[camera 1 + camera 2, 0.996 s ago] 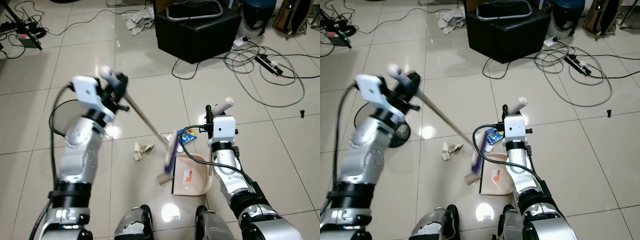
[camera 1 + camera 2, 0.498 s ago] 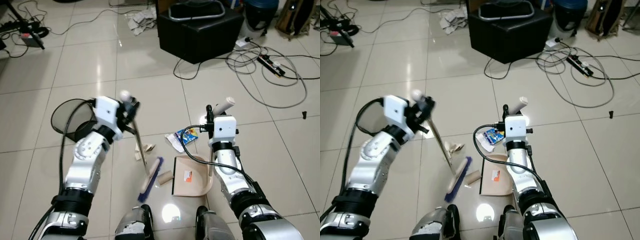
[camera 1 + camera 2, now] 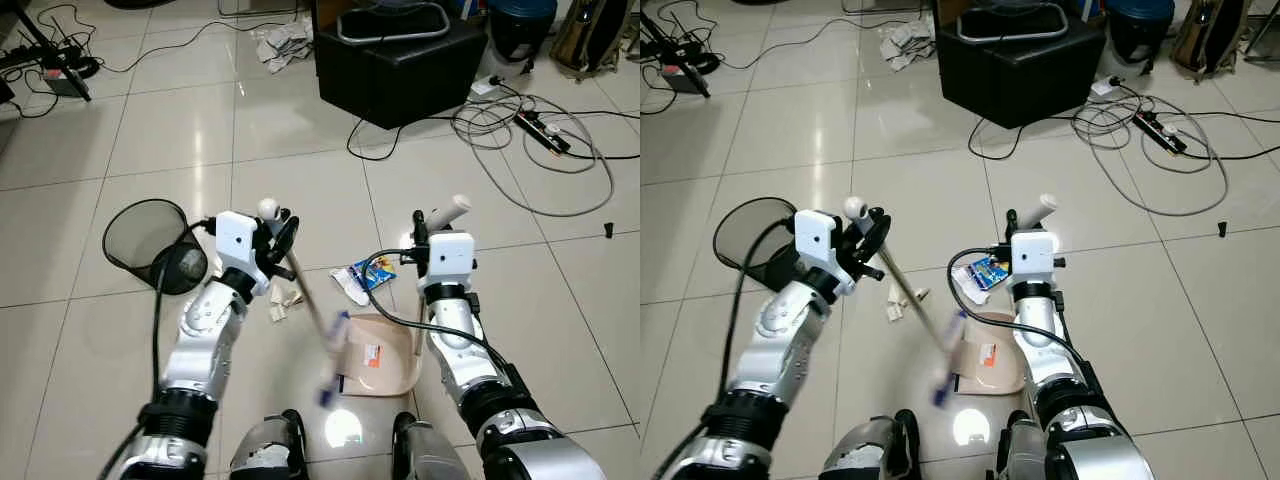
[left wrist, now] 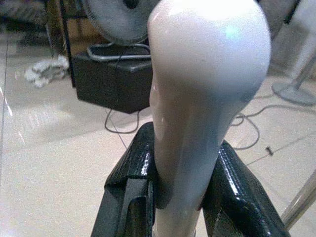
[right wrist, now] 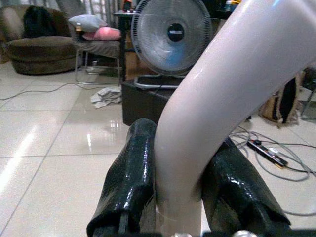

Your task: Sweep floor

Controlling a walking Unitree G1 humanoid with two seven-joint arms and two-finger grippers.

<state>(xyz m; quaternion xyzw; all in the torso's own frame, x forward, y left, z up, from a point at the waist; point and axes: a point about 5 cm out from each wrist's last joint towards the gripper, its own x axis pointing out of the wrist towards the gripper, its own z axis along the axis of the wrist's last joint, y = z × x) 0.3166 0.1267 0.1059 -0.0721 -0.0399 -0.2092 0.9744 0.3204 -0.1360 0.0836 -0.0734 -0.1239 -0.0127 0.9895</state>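
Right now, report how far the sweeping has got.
Partly done. The left gripper holds the broom, its blurred head at the mouth of the dustpan, which the right gripper holds by its handle. Still loose on the floor: paper scraps and a blue wrapper beside the pan. The mesh bin waits.

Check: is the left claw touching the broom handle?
Touching. The left wrist view shows the left claw with both fingers pressed against the broom handle.
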